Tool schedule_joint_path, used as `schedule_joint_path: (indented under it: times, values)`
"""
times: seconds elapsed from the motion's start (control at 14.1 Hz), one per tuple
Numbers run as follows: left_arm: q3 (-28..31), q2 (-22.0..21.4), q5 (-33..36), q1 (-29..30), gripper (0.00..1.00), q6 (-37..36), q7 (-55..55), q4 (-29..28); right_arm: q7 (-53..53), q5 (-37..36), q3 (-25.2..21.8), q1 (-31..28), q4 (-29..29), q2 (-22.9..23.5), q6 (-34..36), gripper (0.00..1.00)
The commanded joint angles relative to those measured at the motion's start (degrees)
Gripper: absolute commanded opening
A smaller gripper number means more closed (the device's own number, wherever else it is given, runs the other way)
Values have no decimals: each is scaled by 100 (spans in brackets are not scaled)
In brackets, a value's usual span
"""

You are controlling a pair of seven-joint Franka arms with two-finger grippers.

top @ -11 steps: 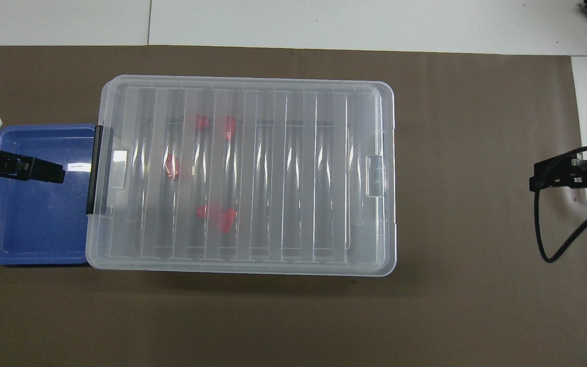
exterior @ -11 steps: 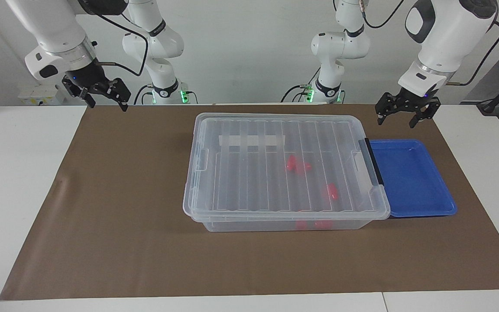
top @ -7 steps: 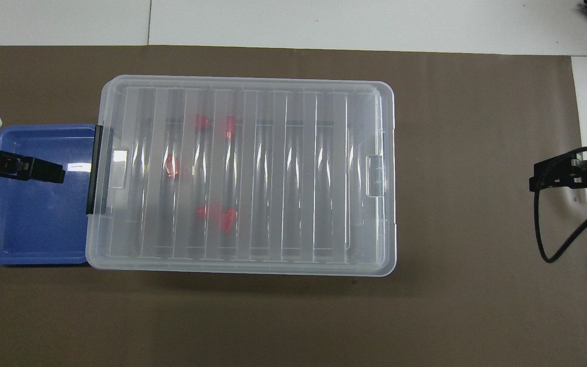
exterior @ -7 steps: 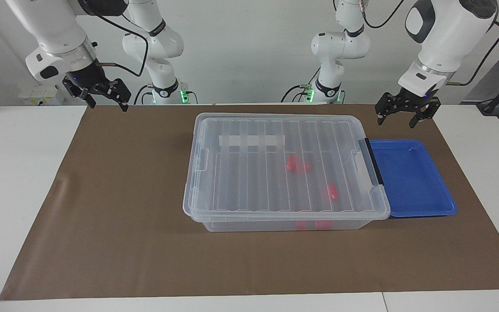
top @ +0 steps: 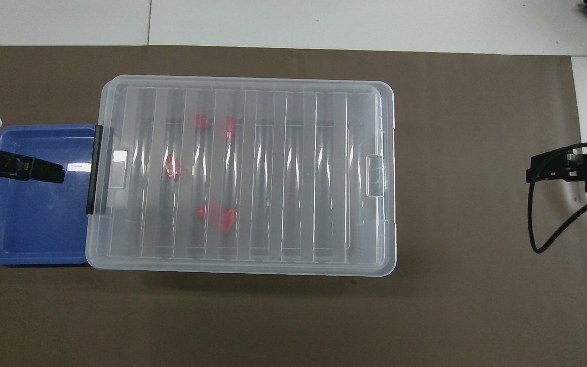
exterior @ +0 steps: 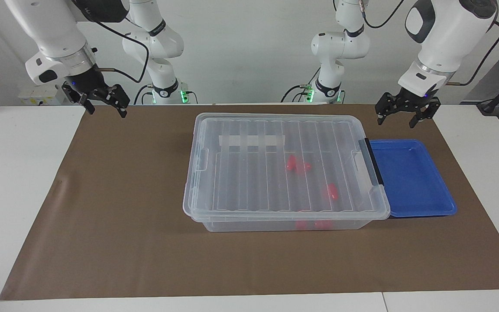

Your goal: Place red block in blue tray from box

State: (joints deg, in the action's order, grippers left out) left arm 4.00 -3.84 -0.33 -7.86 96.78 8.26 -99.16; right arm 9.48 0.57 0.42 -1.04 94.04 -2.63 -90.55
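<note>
The box (exterior: 285, 167) lies lid-on near the middle of the brown mat (exterior: 115, 208), its black handle (exterior: 374, 161) at my left arm's end, touching the rim of the blue tray (exterior: 414, 177). Bare mat lies open all round: a wide stretch toward my right arm's end, a narrower band at the edge farther from me.

My left gripper (exterior: 400, 116) hangs in the air over the blue tray, fingers spread, holding nothing. My right gripper (exterior: 104, 102) hangs over the middle of the mat's edge at my right arm's end, fingers also spread and empty.

The red block (exterior: 332, 191) rests inside the closed box, at the handle end, well apart from both grippers and under the ribbed lid (exterior: 249, 182). Other red pieces (exterior: 297, 164) lie in the box, some nearer to me, some against the wall farthest from me.

The overhead view sets my left gripper (top: 33, 169) over the tray (top: 38, 224); the facing view shows it raised clear of it. The facing view alone shows the white label strip (exterior: 251, 140) and both arms; overhead, only the tip of my right gripper (top: 553, 171) and its cable appear along with my left gripper.
</note>
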Motion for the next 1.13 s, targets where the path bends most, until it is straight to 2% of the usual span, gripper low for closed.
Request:
schedule_joint_path:
  times: [0.0, 0.43, 0.71, 1.06]
  values:
    - [-5, -73, -46, 13, 100, 25, -52, -25, 80, -48, 108, -28, 650, -212, -761, 100]
    - [-5, -73, -46, 13, 100, 25, -44, -25, 290, -13, 108, 568, 1221, -45, -1956, 100]
    - [-5, -73, -46, 21, 100, 25, -44, -25, 818, -13, 108, 999, 1231, 218, -2326, 100]
    - [-14, -64, -46, -22, 100, 122, -26, -16, 880, -22, 117, 1281, 1231, 579, -2678, 100]
